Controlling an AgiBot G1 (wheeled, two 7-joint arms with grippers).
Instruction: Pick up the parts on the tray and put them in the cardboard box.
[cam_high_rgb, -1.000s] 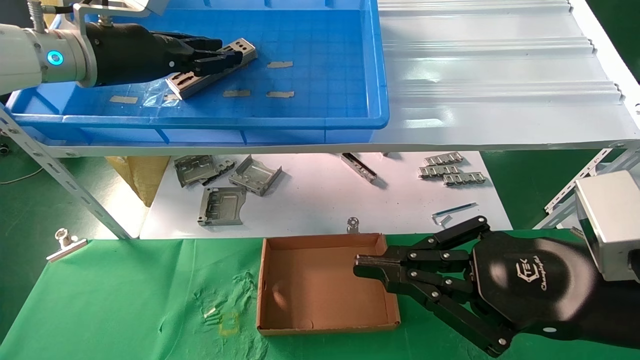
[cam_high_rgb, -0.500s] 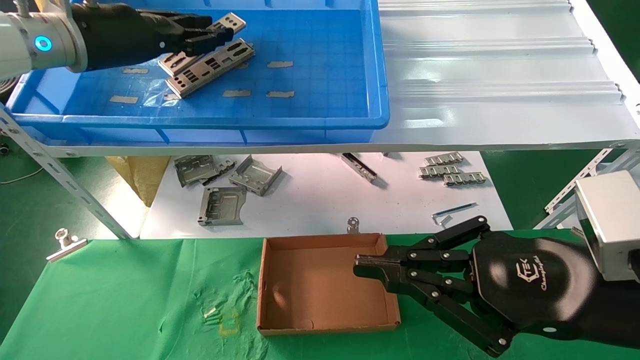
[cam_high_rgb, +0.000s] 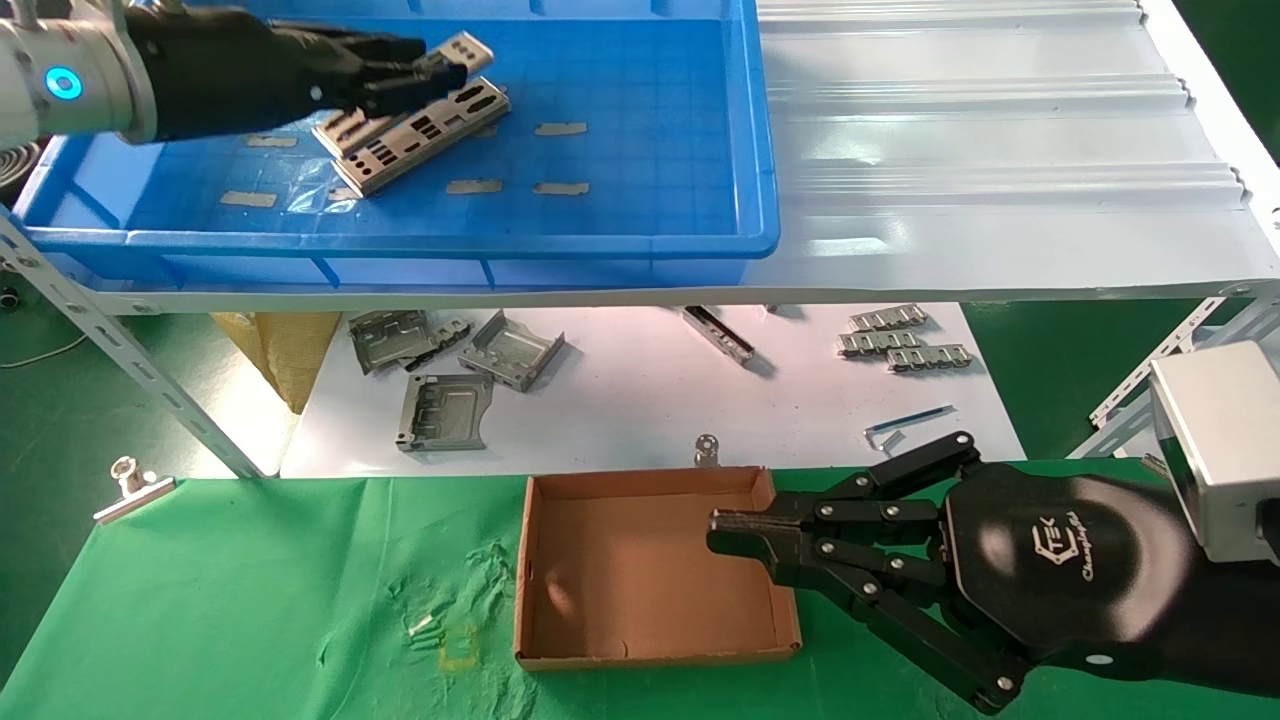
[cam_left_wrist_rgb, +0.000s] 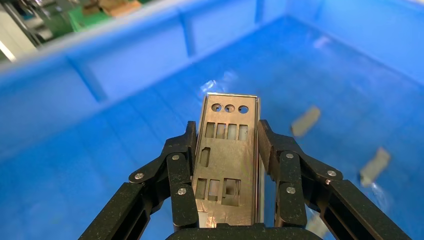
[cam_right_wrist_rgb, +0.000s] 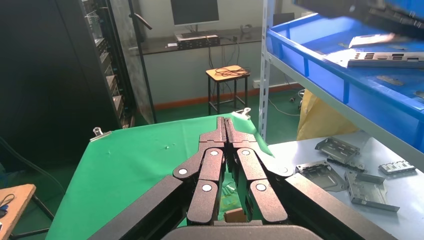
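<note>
Parts are the thing to move, and one part (cam_left_wrist_rgb: 229, 155) is now pinched between the fingers of the left gripper (cam_high_rgb: 425, 75) and lifted off the floor of the tray (cam_high_rgb: 650, 215). A second ago this gripper was low, pressed down on the pile; now it is higher, with the plate in its grip. That means the pick looks done. Another part (cam_high_rgb: 420, 135) lies flat in the tray, just under the lifted one. The right gripper (cam_high_rgb: 735, 535) has not moved; it rests with fingers pressed together over the box's right wall. The box looks empty.
</note>
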